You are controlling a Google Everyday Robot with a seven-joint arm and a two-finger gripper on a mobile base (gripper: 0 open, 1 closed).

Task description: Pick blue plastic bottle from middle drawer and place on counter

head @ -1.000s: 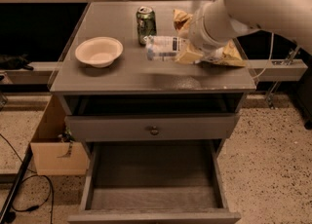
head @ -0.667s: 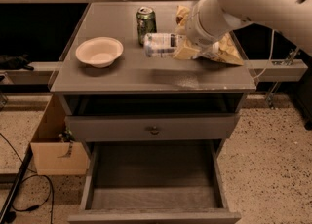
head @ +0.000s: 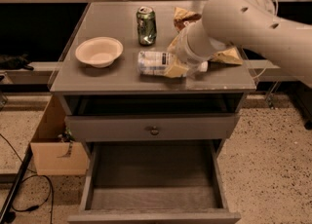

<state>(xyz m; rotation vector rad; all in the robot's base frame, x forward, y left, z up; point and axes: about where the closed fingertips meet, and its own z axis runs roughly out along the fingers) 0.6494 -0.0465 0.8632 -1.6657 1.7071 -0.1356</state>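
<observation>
Down it comes! The small clear blue plastic bottle has sunk from mid-air and now lies sideways on the grey counter, far from the open grey middle drawer. The gripper is at the bottle's right end. Whether the jaws have released it, I cannot tell. Placement looks nearly done.

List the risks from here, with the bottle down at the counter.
1. The bottle lies on its side at the gripper, not far from the front edge of the counter. Once let go, it may roll off and drop into the open drawer below.
2. The can stands close behind the bottle, so the arm might tip it when pulling away.
3. The chip bag sits right by the arm and could get dragged.
</observation>
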